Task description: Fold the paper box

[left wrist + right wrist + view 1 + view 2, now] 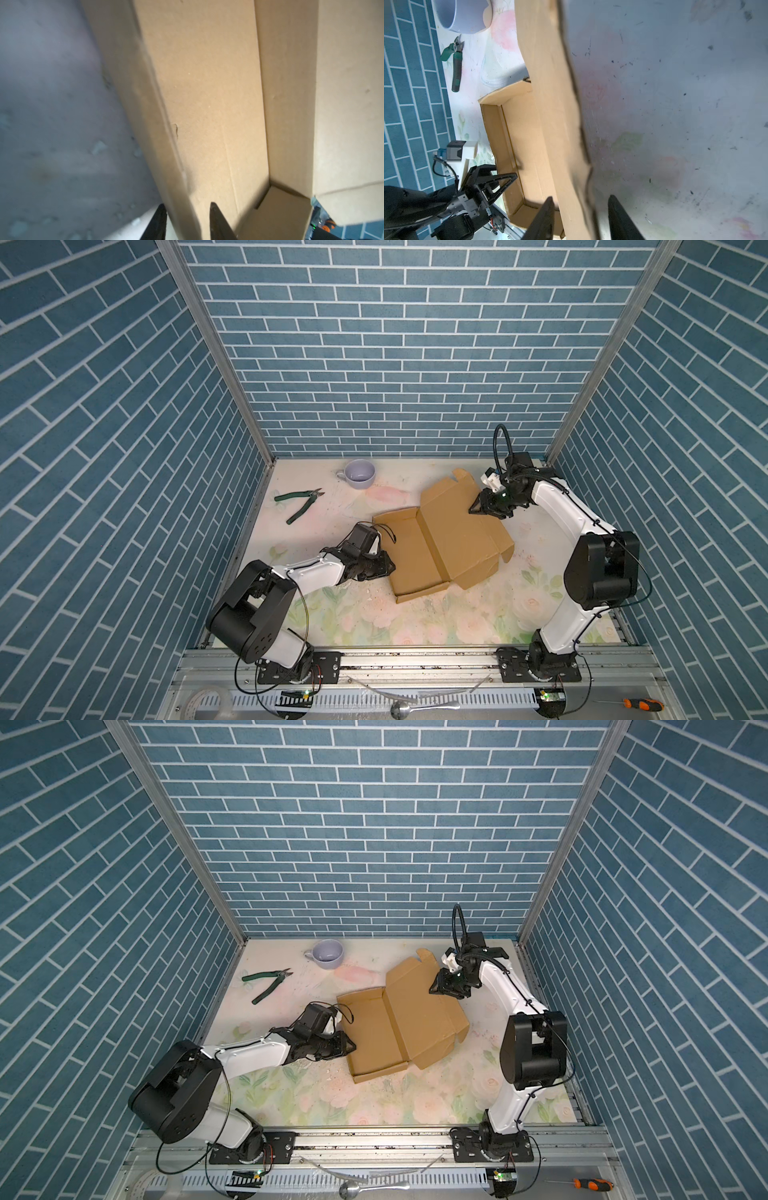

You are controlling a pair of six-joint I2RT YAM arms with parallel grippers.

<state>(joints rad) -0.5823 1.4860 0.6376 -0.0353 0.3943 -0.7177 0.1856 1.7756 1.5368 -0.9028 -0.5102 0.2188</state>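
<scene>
The paper box is a brown cardboard mailer lying open in the middle of the table. Its tray half is on the left and its lid is raised at a slant towards the back right. My left gripper sits at the tray's left wall. In the left wrist view its fingers straddle that wall loosely, so the left gripper is open. My right gripper is at the lid's far right edge. In the right wrist view the lid edge runs between its spread fingers with gaps on both sides, so the right gripper is open too.
A lilac cup stands at the back left of the table. Green-handled pliers lie in front of the cup, near the left wall. Blue brick-patterned walls close in three sides.
</scene>
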